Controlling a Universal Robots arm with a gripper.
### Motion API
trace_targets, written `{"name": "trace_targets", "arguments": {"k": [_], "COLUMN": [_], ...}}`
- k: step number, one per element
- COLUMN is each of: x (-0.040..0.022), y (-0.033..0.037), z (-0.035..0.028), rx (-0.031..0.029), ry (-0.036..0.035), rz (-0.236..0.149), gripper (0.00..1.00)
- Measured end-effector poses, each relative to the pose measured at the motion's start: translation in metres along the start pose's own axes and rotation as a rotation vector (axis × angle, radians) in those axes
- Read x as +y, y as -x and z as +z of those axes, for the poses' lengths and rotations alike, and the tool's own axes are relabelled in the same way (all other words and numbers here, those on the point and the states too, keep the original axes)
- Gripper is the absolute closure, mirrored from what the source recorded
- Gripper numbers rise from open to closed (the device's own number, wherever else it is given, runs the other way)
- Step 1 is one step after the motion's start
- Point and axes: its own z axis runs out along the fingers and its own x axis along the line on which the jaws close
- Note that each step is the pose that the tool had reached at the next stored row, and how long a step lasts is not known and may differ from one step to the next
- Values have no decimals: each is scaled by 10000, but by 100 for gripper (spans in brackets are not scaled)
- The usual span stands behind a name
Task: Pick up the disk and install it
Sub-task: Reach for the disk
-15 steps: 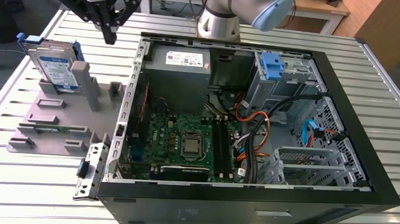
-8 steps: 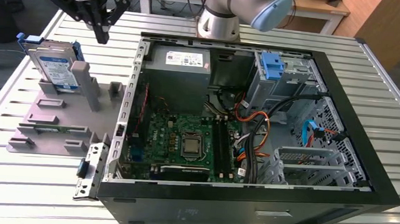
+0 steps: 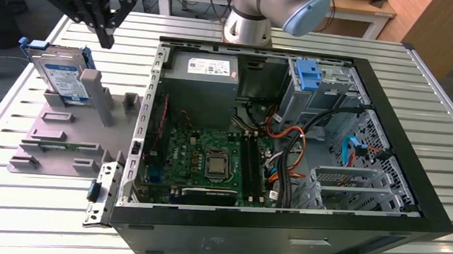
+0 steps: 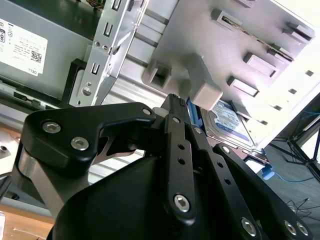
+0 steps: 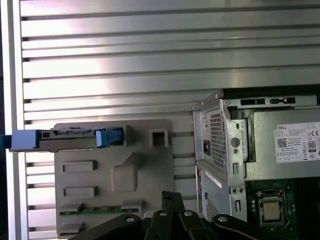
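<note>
Hovers w/ black gripper [image 3: 106, 42], fingers together & empty, above grey slotted plastic holder [image 3: 53, 133] containing on-edge silver-grey blue-framed hard-drive disk [image 3: 62, 74].

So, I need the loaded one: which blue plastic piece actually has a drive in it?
The blue frame on the grey stand outside the case; it holds the labelled drive. The blue tab inside is bare.

In the exterior view, on the exterior view's left, the lower part of the disk [image 3: 62, 75] is hidden behind 2 posts of the grey holder [image 3: 68, 132]. The picture's top edge cuts off the gripper [image 3: 106, 37] and the arm [image 3: 254, 5]. In the second wrist view the gripper's links cover most of the disk.
</note>
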Motion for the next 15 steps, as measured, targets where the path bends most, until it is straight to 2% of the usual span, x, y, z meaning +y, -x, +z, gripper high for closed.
{"name": "trace_targets", "arguments": {"k": [6,15], "x": [0,-1], "y": [-49,-64], "z": [2,4], "rx": [0,-9], "ry": [0,1], "rz": [0,0], "gripper": [89,89]}}
